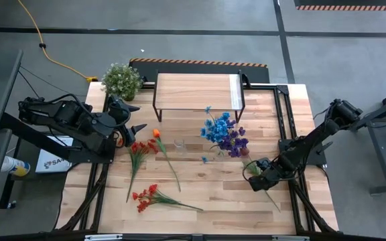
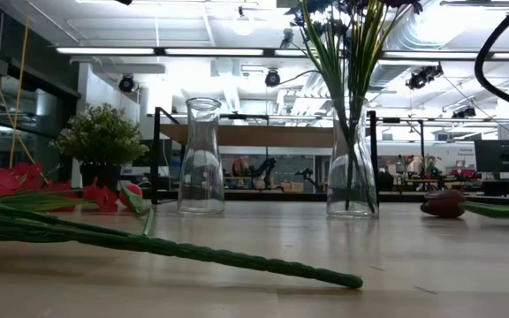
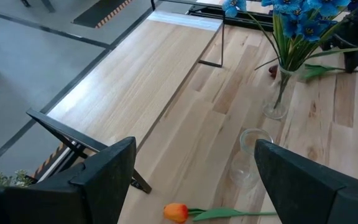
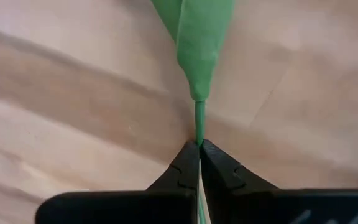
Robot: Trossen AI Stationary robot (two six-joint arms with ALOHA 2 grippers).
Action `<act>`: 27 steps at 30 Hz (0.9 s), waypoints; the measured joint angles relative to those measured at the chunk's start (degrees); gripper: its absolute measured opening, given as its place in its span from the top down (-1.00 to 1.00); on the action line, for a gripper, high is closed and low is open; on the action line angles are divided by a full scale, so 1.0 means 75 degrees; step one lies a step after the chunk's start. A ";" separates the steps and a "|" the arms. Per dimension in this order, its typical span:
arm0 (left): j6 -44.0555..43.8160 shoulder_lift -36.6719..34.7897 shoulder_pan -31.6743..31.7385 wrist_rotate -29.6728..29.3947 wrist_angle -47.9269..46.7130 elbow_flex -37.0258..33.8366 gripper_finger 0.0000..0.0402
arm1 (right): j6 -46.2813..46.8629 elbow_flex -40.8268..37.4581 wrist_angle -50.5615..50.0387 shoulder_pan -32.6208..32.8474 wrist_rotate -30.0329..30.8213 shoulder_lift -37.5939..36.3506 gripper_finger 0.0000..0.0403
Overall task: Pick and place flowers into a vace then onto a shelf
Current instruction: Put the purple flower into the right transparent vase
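Loose flowers lie flat on the plank table: a red bunch [image 1: 139, 150], an orange tulip [image 1: 157, 133] on a long stalk, and another red stem [image 1: 147, 197]. An empty glass vase [image 1: 179, 146] stands upright, and beside it a second vase [image 2: 353, 168] holds blue and purple flowers [image 1: 223, 134]. The shelf [image 1: 196, 90] stands at the far side. My right gripper [image 1: 259, 178] is low over the table and shut on a dark red flower's stalk. My left gripper [image 1: 130, 124] hovers open near the red bunch. My right gripper pinches the thin green stalk [image 4: 199, 127] between its two fingertips [image 4: 185, 165], just below a broad leaf [image 4: 194, 37]. The fingers come from above, slanting down toward the table. The flower lies along the table, its dark red bloom [image 2: 444, 203] resting on the wood.
A bushy potted plant [image 1: 121, 80] sits at the far left corner beside the shelf. The left wrist view looks past the orange tulip [image 3: 176, 213] toward the empty vase [image 3: 251, 158] and the filled vase [image 3: 278, 93]. Bare wood lies along the near edge [image 1: 226, 214].
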 joint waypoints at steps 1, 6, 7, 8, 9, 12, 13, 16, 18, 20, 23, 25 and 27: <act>0.0000 0.0001 0.0000 0.0000 0.0001 0.0000 -0.79 | -0.0002 -0.0002 -0.0089 -0.0039 0.0091 -0.0108 1.00; 0.0000 0.0002 0.0000 0.0006 -0.0002 0.0000 -0.79 | -0.0076 -0.0006 -0.0473 -0.0247 0.0262 -0.0722 1.00; 0.0000 0.0002 0.0000 0.0009 0.0001 0.0000 -0.79 | -0.0091 -0.0006 -0.0569 -0.0294 0.0263 -0.0866 1.00; 0.0000 0.0002 0.0000 0.0009 -0.0001 0.0000 -0.79 | -0.0121 -0.0006 -0.0673 -0.0333 0.0295 -0.1006 1.00; 0.0000 0.0002 0.0000 0.0009 0.0000 0.0000 -0.79 | -0.0121 -0.0006 -0.0793 -0.0353 0.0315 -0.1148 1.00; 0.0000 0.0000 0.0000 0.0009 0.0000 0.0000 -0.79 | -0.0148 -0.0002 -0.1083 -0.0407 0.0342 -0.1611 1.00; 0.0000 0.0002 0.0000 0.0009 -0.0002 0.0000 -0.79 | -0.0156 0.0000 -0.1172 -0.0431 0.0342 -0.1758 1.00; 0.0000 0.0001 0.0000 0.0009 -0.0002 0.0000 -0.79 | -0.0157 0.0003 -0.1471 -0.0476 0.0359 -0.2206 1.00; 0.0000 0.0002 0.0000 0.0009 -0.0002 0.0000 -0.79 | -0.0160 0.0006 -0.1677 -0.0510 0.0408 -0.2499 1.00; 0.0000 0.0002 0.0000 0.0009 -0.0002 0.0000 -0.79 | -0.0160 0.0006 -0.1915 -0.0578 0.0411 -0.2780 1.00; 0.0000 0.0002 0.0000 0.0009 -0.0002 0.0000 -0.79 | -0.0172 0.0009 -0.2240 -0.0729 0.0600 -0.3159 1.00; 0.0000 0.0002 0.0000 0.0006 -0.0002 0.0000 -0.79 | -0.0233 0.0012 -0.2429 -0.0878 0.0734 -0.3385 1.00; 0.0000 0.0002 0.0000 0.0006 -0.0002 0.0000 -0.79 | -0.0305 0.0012 -0.2588 -0.1032 0.0849 -0.3582 1.00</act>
